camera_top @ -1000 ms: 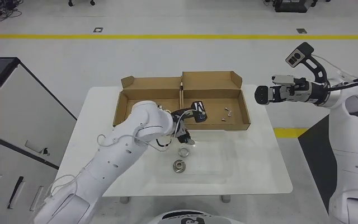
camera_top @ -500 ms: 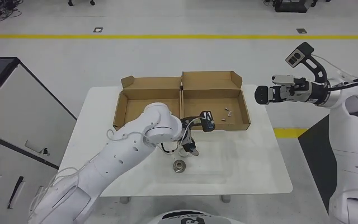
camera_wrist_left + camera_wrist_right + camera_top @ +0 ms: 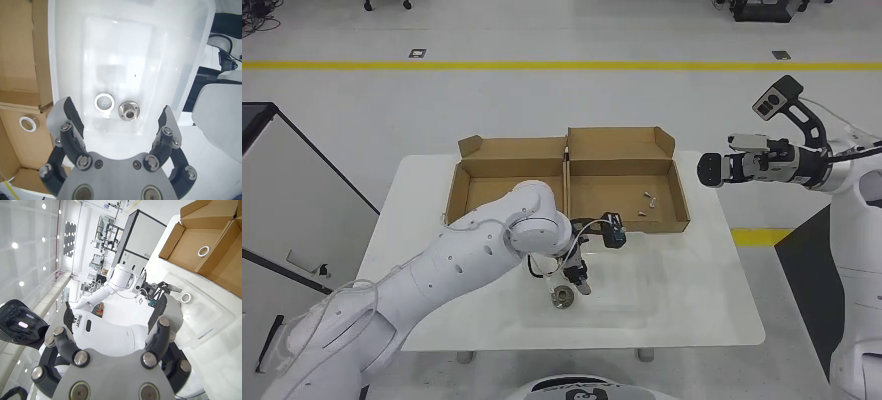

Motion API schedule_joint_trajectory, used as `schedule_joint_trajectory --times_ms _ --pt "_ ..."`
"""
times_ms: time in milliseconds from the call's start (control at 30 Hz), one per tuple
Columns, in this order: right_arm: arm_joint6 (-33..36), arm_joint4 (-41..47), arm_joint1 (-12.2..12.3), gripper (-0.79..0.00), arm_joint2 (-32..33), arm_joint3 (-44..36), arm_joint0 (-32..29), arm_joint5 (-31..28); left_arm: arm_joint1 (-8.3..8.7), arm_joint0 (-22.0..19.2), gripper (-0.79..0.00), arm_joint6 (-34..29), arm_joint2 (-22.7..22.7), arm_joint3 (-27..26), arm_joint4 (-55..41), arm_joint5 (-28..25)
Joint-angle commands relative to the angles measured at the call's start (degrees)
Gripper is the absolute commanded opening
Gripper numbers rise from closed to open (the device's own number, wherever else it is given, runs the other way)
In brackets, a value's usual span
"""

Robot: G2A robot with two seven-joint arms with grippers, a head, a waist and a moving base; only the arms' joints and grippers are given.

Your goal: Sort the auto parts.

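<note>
Now two rings (image 3: 104, 103), one flanged hub (image 3: 129, 113), one clear tray (image 3: 198, 56)

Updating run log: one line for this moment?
left claw: open above tray | in tray: ring, flanged hub | right claw: open, away from tray

**No Legible Print on the Table's Things**

A small label (image 3: 205, 334) sat on the wall of the clear tray (image 3: 217, 313), its print too small to read. The cardboard box (image 3: 189, 245) beside it showed plain brown faces. A yellow line (image 3: 542, 65) marked the floor beyond the table (image 3: 692, 290), without lettering.
</note>
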Motion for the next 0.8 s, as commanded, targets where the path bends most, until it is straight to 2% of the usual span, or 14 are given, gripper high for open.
schedule_joint_trajectory --times_ms 0,133,167,233,267,333,400,500,567,767 --pt "0.0 0.0 0.0 0.000 0.0 0.0 0.0 0.0 0.07 -1.3 0.000 0.0 1.8 1.2 -0.6 0.0" --pt "0.0 0.0 0.0 0.000 0.0 0.0 0.0 0.0 -0.14 -3.2 0.000 -0.1 5.3 3.8 0.3 0.1" --pt "0.0 0.0 0.0 0.000 0.0 0.0 0.0 0.0 -0.26 -3.5 -0.052 0.3 6.0 4.5 0.2 -0.3" --pt "0.0 0.0 0.0 0.000 0.0 0.0 0.0 0.0 -0.55 -4.1 -0.043 0.6 7.4 5.9 0.4 -0.6" --pt "0.0 0.0 0.0 0.000 0.0 0.0 0.0 0.0 -0.71 -4.4 -0.089 0.9 8.0 6.5 0.3 -0.9" --pt "0.0 0.0 0.0 0.000 0.0 0.0 0.0 0.0 -1.02 -4.9 -0.117 1.3 8.9 7.8 0.4 -1.3" --pt "0.0 0.0 0.0 0.000 0.0 0.0 0.0 0.0 -1.32 -5.3 -0.219 1.9 9.1 9.0 0.0 -1.8" --pt "0.0 0.0 0.0 0.000 0.0 0.0 0.0 0.0 -1.70 -5.5 -0.299 2.8 9.2 10.2 0.4 -2.4" --pt "0.0 0.0 0.0 0.000 0.0 0.0 0.0 0.0 -1.93 -5.6 -0.394 3.4 9.3 11.0 1.6 -2.0" --pt "0.0 0.0 0.0 0.000 0.0 0.0 0.0 0.0 -2.68 -5.4 -0.416 4.2 10.0 12.9 3.9 -1.7"
